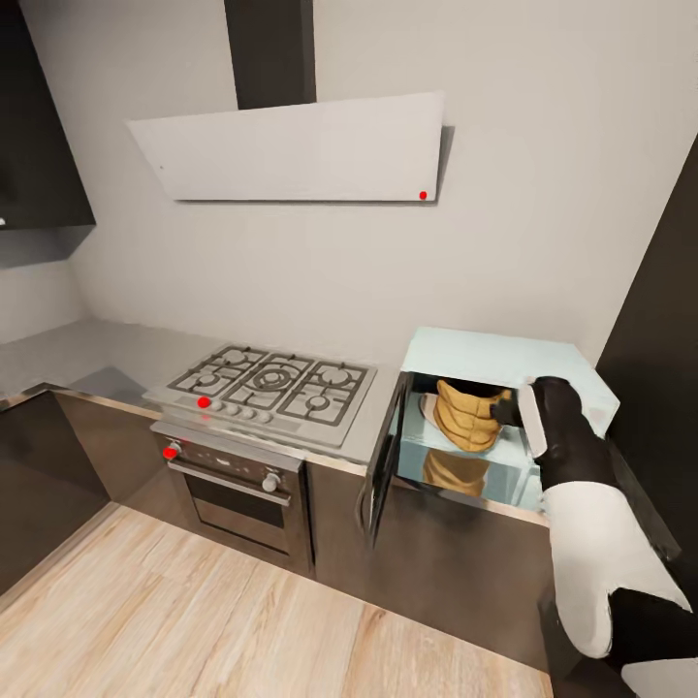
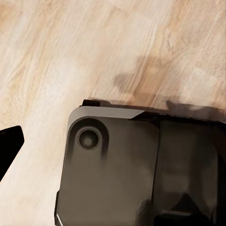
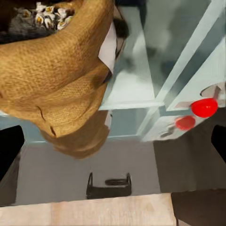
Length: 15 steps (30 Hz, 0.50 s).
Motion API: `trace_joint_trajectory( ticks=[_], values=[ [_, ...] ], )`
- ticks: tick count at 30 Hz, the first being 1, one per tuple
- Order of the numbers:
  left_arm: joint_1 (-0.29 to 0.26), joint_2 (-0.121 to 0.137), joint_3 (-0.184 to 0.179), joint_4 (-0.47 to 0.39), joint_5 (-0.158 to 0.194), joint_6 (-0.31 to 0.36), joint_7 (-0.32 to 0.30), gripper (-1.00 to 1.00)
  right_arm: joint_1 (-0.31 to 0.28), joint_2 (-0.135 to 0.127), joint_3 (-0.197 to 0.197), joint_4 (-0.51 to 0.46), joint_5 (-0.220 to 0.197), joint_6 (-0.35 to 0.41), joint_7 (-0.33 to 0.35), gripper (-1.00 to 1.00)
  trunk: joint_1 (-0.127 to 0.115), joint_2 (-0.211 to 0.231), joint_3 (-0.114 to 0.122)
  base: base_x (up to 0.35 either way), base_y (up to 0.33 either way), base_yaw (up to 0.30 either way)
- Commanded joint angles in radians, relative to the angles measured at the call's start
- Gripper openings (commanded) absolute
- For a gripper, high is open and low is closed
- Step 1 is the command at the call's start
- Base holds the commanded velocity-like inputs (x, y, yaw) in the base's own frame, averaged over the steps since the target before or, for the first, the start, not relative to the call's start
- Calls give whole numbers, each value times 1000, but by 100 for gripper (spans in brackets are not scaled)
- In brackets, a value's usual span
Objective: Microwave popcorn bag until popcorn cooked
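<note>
I have the popcorn bag (image 1: 469, 413) sitting inside the open microwave (image 1: 504, 383), my right gripper (image 1: 512, 412) beside it with fingers apart, so closing the door and heating remain.

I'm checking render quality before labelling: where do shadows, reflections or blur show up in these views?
Head view: the popcorn bag mirrors on the glossy countertop in front of the open microwave; the image is soft throughout. Left wrist view: blotchy dark shadows fall on the wood floor. Right wrist view: the bag is sharp enough to show its weave, and grey smudged reflections mark the microwave's interior.
</note>
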Motion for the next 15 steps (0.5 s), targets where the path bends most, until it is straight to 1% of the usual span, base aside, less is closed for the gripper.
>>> trace_joint_trajectory(
  ticks=[1, 3, 5, 7, 8, 9, 10, 11, 12, 13, 14, 15],
  values=[
    [-1, -1, 4, 1, 0, -3, 1, 100, 31, 7, 2, -56, -6, 3, -4, 100, 1, -2, -2, 0, 0, 0],
    [-1, -1, 4, 1, 0, -3, 1, 100, 132, 19, 15, -196, -6, 3, 0, 100, 1, -2, -2, 0, 0, 0],
    [-1, -1, 4, 1, 0, -4, 1, 100, 186, 25, 32, -262, -6, 3, -2, 100, 1, -2, -2, 0, 0, 0],
    [-1, -1, 4, 1, -1, -4, 1, 100, 210, 34, 37, -290, -7, 2, -3, 100, 1, -2, -2, 0, 0, 0],
    [-1, -1, 4, 1, 0, -4, 1, 100, 225, 38, 40, -300, -5, -19, -3, 100, 1, -2, -2, 0, 0, 0],
    [-1, -1, 4, 1, 0, -4, 1, 100, 240, 39, 43, -302, -4, -52, -3, 100, 1, -2, -2, 0, 0, 0],
    [-1, -1, 4, 1, 0, -4, 1, 100, 251, 41, 45, -296, -2, -100, -3, 100, 1, -2, -2, 0, 0, 0],
    [-1, -1, 4, 1, 0, -4, 1, 100, 273, 41, 51, -284, 0, -181, 0, 100, 1, -2, -2, 0, 0, 0],
    [-1, -1, 4, 1, 0, -4, 1, 100, 284, 41, 66, -279, 2, -225, 0, 100, 1, -2, -2, 0, 0, 0],
    [-1, -1, 4, 1, 0, -4, 1, 100, 293, 40, 95, -273, 2, -278, 1, 100, 1, -2, -2, 0, 0, 0],
    [-1, -1, 4, 1, 0, -4, 1, 100, 304, 39, 139, -250, 2, -353, 1, 100, 1, -2, -2, 0, 0, 0],
    [-1, -1, 4, 1, 0, -4, 1, 100, 308, 39, 166, -222, 2, -402, 1, 100, 1, -2, -2, 0, 0, 0]
  ],
)
